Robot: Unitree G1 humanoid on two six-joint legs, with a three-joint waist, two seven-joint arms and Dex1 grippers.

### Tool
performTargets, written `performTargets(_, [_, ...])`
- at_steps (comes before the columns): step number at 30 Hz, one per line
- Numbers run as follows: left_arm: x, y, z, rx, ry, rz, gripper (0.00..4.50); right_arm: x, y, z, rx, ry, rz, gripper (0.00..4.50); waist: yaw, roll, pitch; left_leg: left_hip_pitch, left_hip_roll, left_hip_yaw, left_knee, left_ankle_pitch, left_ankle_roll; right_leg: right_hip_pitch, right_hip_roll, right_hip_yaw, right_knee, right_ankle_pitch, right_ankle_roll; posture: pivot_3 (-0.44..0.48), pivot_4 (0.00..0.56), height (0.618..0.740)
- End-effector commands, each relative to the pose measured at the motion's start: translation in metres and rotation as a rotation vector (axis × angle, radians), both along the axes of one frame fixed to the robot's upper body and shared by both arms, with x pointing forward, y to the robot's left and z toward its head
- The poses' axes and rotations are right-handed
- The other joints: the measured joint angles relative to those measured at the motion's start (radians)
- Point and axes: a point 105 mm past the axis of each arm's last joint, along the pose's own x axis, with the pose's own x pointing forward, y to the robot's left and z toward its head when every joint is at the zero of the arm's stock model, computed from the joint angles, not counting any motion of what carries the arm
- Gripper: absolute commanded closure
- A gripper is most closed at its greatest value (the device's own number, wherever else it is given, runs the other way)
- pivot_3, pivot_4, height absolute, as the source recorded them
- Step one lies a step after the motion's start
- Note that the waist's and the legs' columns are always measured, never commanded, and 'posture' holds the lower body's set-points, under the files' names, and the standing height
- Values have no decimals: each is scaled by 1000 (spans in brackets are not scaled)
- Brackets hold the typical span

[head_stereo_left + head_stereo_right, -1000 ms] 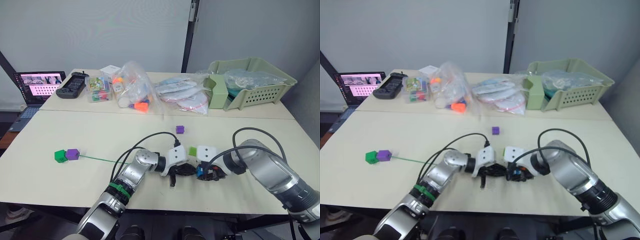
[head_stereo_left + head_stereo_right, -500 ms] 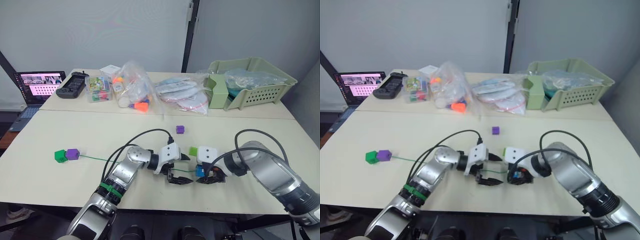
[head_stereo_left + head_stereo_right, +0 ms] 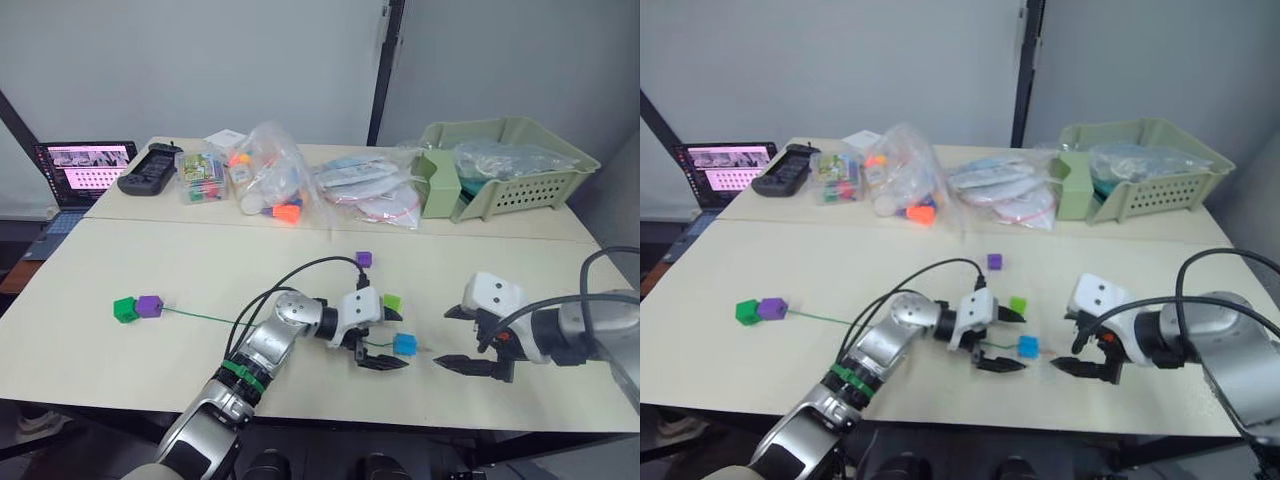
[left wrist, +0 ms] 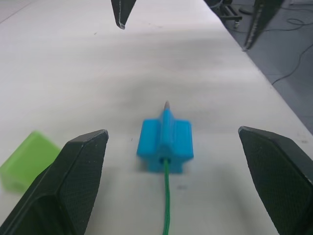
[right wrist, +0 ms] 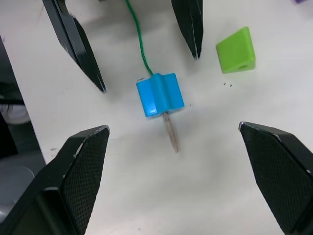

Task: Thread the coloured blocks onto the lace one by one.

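Both your pincers stand wide open and hold nothing: left gripper (image 3: 383,343) just left of the blue block (image 3: 404,344), right gripper (image 3: 470,340) to its right. That block sits on the lace (image 3: 200,316), pale tip (image 5: 171,137) poking through. Far left, green block (image 3: 124,310) and purple block (image 3: 149,306) look threaded. Lime block (image 3: 392,302) and second purple block (image 3: 364,259) remain loose.
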Motion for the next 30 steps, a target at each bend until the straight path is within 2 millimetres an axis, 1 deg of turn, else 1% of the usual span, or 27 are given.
performTargets(1, [-1,-13,5,-6,-55,-26,0,-7,0,3,2,-39,-41,26,1,0,0,0,0,0,0,0,0,0,0,0,0,0,0,0,150,733])
performTargets(6, [0,-21,-2,21,-66,-32,0,-14,-5,-5,1,-33,-103,26,4,0,0,0,0,0,0,0,0,0,0,0,0,0,0,0,150,733])
performTargets(11, [1,-22,-10,41,-57,-30,0,-17,-6,-7,16,-44,-129,26,4,0,0,0,-1,0,0,0,0,0,0,0,0,0,0,0,150,733])
performTargets(14, [4,-24,-11,30,-40,-2,915,-18,-3,-6,66,-67,-136,0,4,0,0,0,0,0,0,0,0,0,0,0,0,0,0,0,150,733])
performTargets(20, [-2,-26,-12,17,-13,-22,2873,-27,-4,-8,99,-69,-146,0,5,0,0,0,-1,0,0,0,0,1,0,0,-1,0,1,0,150,733])
performTargets(21, [-2,-26,-12,18,-13,-21,3098,-28,-4,-8,98,-71,-147,0,4,0,0,0,-1,0,0,0,0,1,0,0,-1,0,1,0,150,733])
performTargets(25, [1,-19,-12,26,-10,-13,3102,-23,-5,-10,90,-119,-134,0,2,0,0,0,-1,0,0,0,0,1,0,0,-1,0,1,0,150,733])
performTargets(27, [2,-17,-13,33,-11,-10,3102,-20,-7,-16,45,-121,-102,0,1,0,0,0,0,0,0,0,0,1,0,0,-1,0,1,0,150,733])
performTargets(30, [4,-12,-14,50,-13,-3,3102,-7,-9,-29,-34,-135,-29,0,-1,0,0,0,0,0,0,0,0,1,0,0,-1,0,1,0,150,733])
